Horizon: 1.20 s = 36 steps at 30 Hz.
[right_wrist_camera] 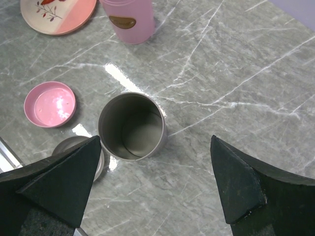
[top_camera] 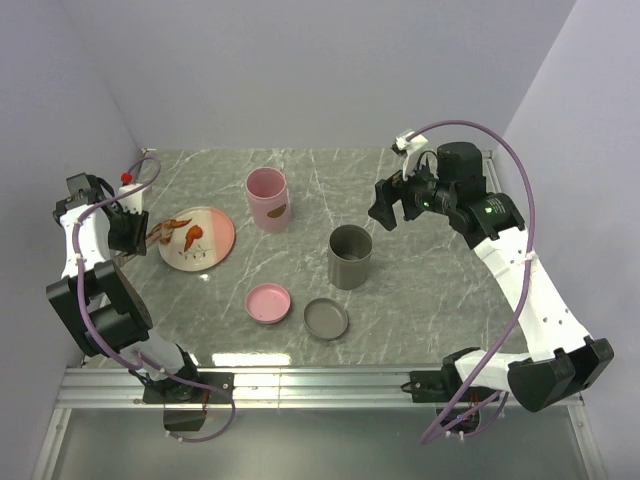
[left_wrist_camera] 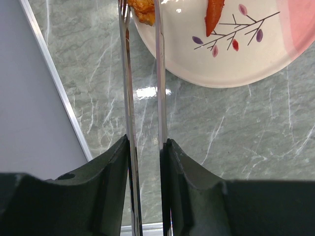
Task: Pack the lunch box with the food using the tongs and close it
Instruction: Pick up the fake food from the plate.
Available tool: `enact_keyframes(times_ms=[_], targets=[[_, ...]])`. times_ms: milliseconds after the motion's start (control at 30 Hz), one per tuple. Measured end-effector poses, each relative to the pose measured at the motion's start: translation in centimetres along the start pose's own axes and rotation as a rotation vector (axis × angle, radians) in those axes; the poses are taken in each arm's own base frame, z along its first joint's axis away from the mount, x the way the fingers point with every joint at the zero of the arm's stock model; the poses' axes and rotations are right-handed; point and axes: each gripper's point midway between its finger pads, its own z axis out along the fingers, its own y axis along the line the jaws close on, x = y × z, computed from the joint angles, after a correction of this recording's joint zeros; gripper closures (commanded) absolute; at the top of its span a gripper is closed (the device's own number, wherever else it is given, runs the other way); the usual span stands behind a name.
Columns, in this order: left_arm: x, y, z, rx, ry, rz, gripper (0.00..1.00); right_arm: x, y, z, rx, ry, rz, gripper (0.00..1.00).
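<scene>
My left gripper (top_camera: 128, 232) (left_wrist_camera: 146, 142) is shut on the tongs (left_wrist_camera: 127, 88), one finger pressing each silver arm, with a narrow gap left between the arms. The tongs (top_camera: 152, 238) reach onto the left rim of the plate (top_camera: 218, 248) (left_wrist_camera: 236, 64). Their tips flank an orange fried piece of food (left_wrist_camera: 142, 11) at the top edge of the left wrist view; whether it is pinched I cannot tell. An orange-red strip (left_wrist_camera: 214, 14) lies further in on the plate. My right gripper (top_camera: 395, 205) (right_wrist_camera: 156, 142) hangs open and empty above the open grey lunch box tub (top_camera: 350, 257) (right_wrist_camera: 132, 125).
A pink tub (top_camera: 268, 198) (right_wrist_camera: 129, 19) stands behind the plate's right side. A pink lid (top_camera: 269, 303) (right_wrist_camera: 50, 104) and a grey lid (top_camera: 326, 319) (right_wrist_camera: 74, 147) lie near the front. The small red thing by the left wall is part of my left arm.
</scene>
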Motion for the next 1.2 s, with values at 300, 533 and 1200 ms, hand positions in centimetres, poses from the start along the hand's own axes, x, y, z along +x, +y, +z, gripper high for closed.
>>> enact_keyframes(times_ms=[300,533,1200], targets=[[-0.5,0.4,-0.4,-0.016,-0.011,0.003,0.63,0.0,0.0,0.0,0.000,0.000,0.000,0.01],[-0.8,0.4,-0.5,-0.020,-0.016,0.005,0.69,0.0,-0.1,0.0,0.002,0.000,0.001,0.01],[-1.3,0.6,-1.2,-0.028,-0.026,0.008,0.67,0.1,-0.1,0.0,0.001,0.000,0.003,0.02]])
